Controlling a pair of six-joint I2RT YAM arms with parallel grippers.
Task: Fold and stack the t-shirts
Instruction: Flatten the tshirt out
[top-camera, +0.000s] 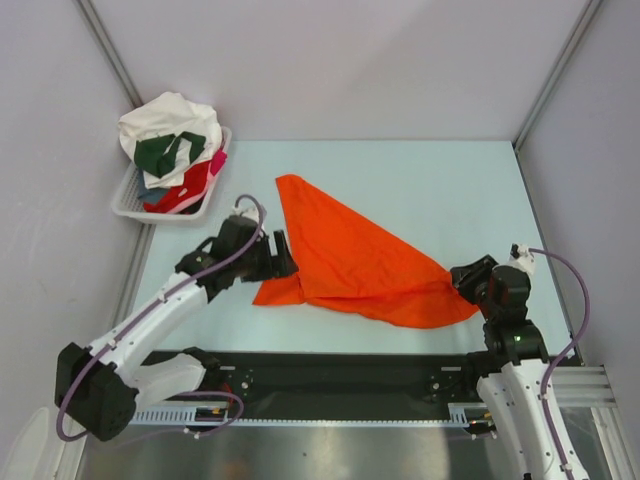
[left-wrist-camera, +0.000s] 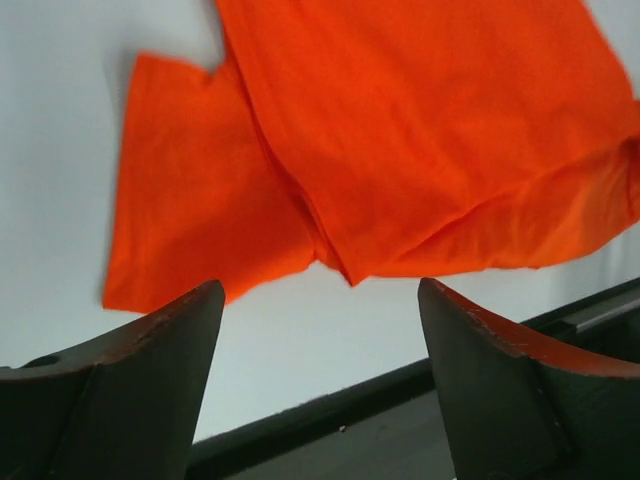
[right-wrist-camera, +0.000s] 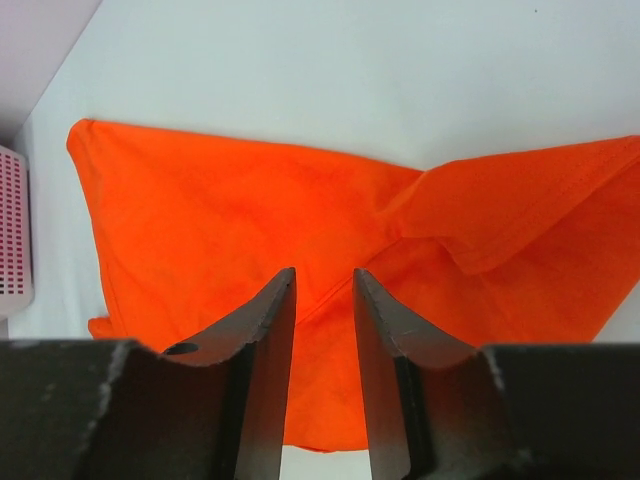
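The bright orange t-shirt (top-camera: 350, 255) lies on the table in a rough triangle, with one sleeve sticking out at its near left. My left gripper (top-camera: 283, 255) hovers at the shirt's left edge, open wide. In the left wrist view nothing is between its fingers (left-wrist-camera: 320, 290), and the orange t-shirt (left-wrist-camera: 400, 130) lies just beyond them. My right gripper (top-camera: 462, 283) is at the shirt's right corner. Its jaws (right-wrist-camera: 325, 275) stand a little apart above the orange fabric (right-wrist-camera: 220, 210), with the cloth showing through the gap.
A white slatted basket (top-camera: 135, 205) stands at the back left, piled with white (top-camera: 165, 115), dark green (top-camera: 160, 152), red (top-camera: 185, 190) and pink (top-camera: 217, 160) t-shirts. Its side shows in the right wrist view (right-wrist-camera: 10, 230). A black strip (top-camera: 340, 370) runs along the near edge.
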